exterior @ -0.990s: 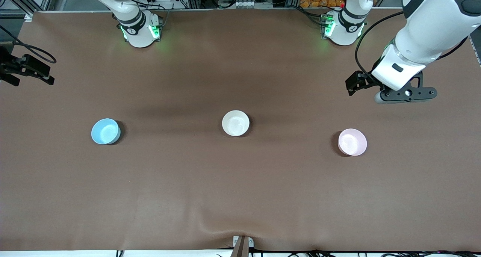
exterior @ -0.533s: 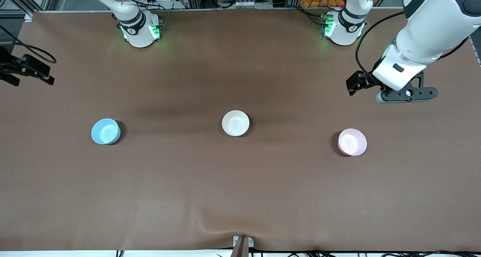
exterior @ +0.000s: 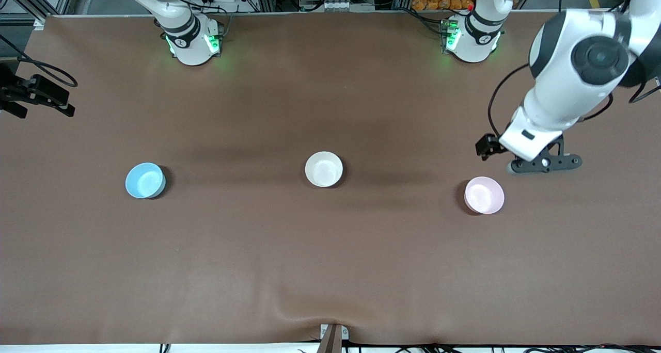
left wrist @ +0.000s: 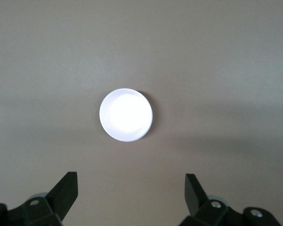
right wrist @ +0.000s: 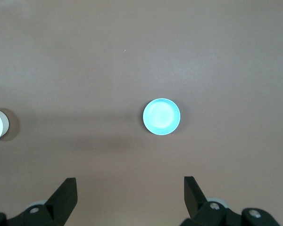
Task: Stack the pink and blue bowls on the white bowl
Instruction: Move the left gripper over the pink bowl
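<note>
Brown cloth-covered table, one, spanning the whole front view; two white Franka arms, bases at 12 o'clock along its edge.

Left gripper hangs over bare cloth at roughly 1 o'clock from the small round pale pink plastic bowl, near it but not touching; in the left wrist view its fingers stand spread wide with nothing between them, the pink bowl washed out to white there. Right gripper is at the left edge of the front view; its wrist view shows the jaws likewise wide apart and empty, well above the small round sky-blue plastic bowl; this arm looks to be waiting.

Bowls: three, one of each colour, all upright, empty, well apart in a rough row. Off-white cream-tinted plastic bowl mid-table; the blue bowl at its 9 o'clock toward the right arm's end; the pink at about 3 to 4 o'clock toward the left arm's end.

Handling, as judged: light, stiff, smooth-walled, likely slippery and apt to skate or tip if nudged; not fragile. Best hold is a pinch across the rim wall, one finger inside, one outside.
</note>
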`<control>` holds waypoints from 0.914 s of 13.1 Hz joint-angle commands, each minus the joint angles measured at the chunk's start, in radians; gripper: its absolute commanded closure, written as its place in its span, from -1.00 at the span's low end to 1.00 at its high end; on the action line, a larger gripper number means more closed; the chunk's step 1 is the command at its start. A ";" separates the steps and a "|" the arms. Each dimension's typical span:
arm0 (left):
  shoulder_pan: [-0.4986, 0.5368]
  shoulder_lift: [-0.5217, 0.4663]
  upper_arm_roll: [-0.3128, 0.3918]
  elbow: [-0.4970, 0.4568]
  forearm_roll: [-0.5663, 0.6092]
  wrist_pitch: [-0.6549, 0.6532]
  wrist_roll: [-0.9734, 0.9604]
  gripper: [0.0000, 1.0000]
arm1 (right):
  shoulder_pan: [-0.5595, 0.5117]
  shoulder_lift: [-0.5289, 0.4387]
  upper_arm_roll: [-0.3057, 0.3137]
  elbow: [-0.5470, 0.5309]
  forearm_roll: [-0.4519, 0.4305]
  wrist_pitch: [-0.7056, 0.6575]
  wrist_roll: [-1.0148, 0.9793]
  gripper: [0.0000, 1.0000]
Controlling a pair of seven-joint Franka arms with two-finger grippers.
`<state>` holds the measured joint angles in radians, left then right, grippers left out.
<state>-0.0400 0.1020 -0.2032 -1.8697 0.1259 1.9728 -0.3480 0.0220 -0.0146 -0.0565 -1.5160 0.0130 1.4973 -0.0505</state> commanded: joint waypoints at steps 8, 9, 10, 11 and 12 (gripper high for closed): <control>0.170 0.090 -0.010 -0.114 0.018 0.198 0.135 -1.00 | 0.012 -0.004 -0.006 -0.006 -0.007 0.004 0.003 -1.00; 0.170 0.087 -0.010 -0.114 0.018 0.198 0.135 -1.00 | 0.012 -0.005 -0.006 -0.006 -0.007 0.003 0.003 -1.00; 0.170 0.082 -0.010 -0.114 0.018 0.195 0.136 -1.00 | 0.010 -0.005 -0.008 -0.006 -0.007 0.003 0.003 -1.00; 0.172 0.079 -0.010 -0.114 0.018 0.190 0.139 -1.00 | 0.010 -0.004 -0.006 -0.006 -0.007 0.003 0.003 -1.00; 0.177 0.079 -0.010 -0.112 0.018 0.190 0.150 -1.00 | 0.012 -0.005 -0.006 -0.006 -0.007 0.003 0.003 -1.00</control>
<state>0.1221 0.1980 -0.2033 -1.9775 0.1273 2.1606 -0.2173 0.0223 -0.0146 -0.0566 -1.5163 0.0130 1.4973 -0.0505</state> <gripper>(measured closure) 0.000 0.000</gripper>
